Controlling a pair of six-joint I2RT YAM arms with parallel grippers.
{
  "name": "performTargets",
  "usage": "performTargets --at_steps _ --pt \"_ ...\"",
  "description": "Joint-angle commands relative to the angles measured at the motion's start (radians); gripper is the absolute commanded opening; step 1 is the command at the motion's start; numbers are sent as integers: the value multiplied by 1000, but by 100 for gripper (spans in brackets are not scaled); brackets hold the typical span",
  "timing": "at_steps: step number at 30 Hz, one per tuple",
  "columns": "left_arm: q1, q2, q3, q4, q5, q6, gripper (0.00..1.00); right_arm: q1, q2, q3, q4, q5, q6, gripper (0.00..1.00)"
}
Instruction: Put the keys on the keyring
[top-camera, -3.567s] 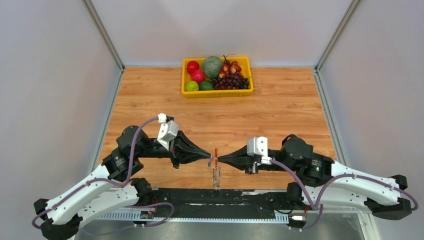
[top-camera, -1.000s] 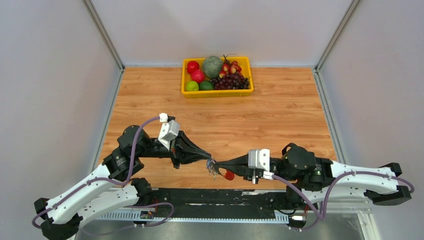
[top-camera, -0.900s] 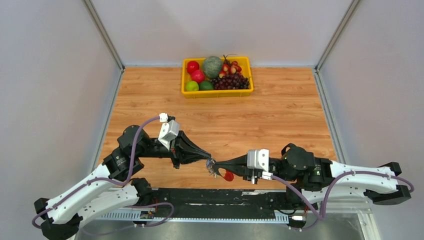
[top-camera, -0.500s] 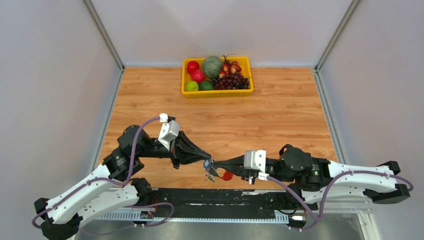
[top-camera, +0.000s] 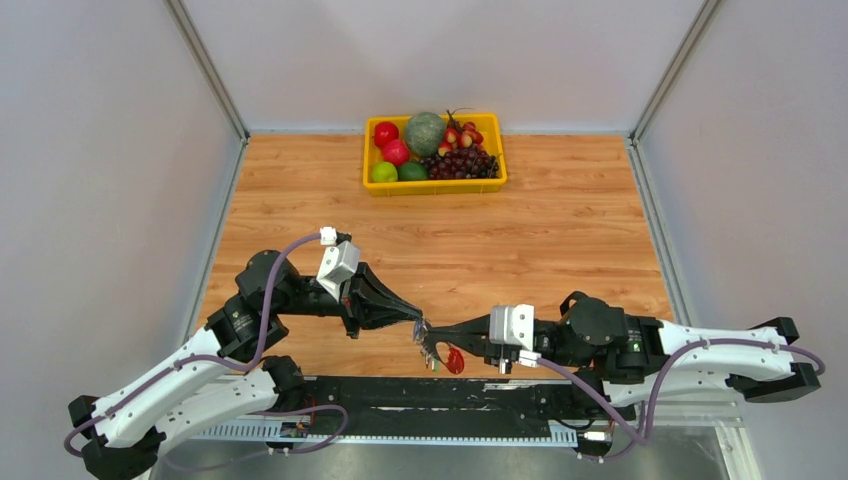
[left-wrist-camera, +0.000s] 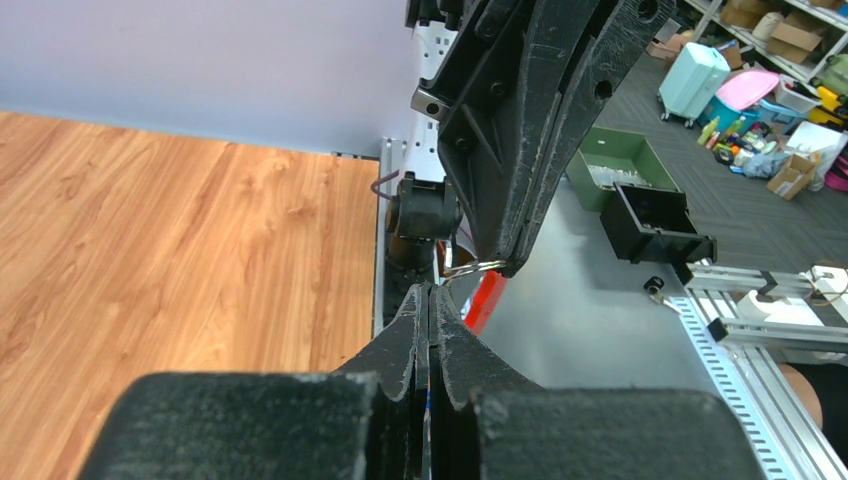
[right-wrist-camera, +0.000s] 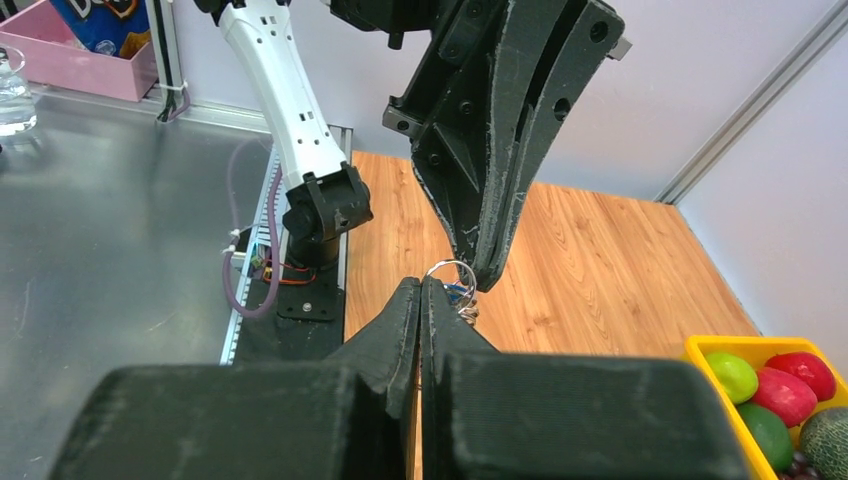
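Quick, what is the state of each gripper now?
Left gripper: closed on the thin silver metal keyring.
Right gripper: closed, apparently on the red-headed silver key.

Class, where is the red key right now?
Top view, near-edge centre: the red key hangs just below where the left end effector meets the right end effector.

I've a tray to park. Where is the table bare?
The light wooden table is bare from the yellow plastic fruit basket down to the black left claw and right claw, and either side of that basket. Crowded: the near middle, where they meet.
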Motion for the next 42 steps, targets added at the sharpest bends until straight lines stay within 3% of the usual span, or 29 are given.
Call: performTargets --at_steps 1,20,30,37,42 --pt "-1 1 16 35 4 -3 0 25 -8 56 39 15 -14 0" --pt "-2 -18 37 35 133 -31 0 31 -14 83 -41 53 0 0" --pt "-2 -32 46 -25 116 -9 0 31 -1 94 -46 59 -5 0" --pt "-2 -58 37 -83 48 18 0 31 5 33 -56 277 124 0" --pt "-1 -53 13 -110 -48 22 0 9 22 8 -169 533 376 15"
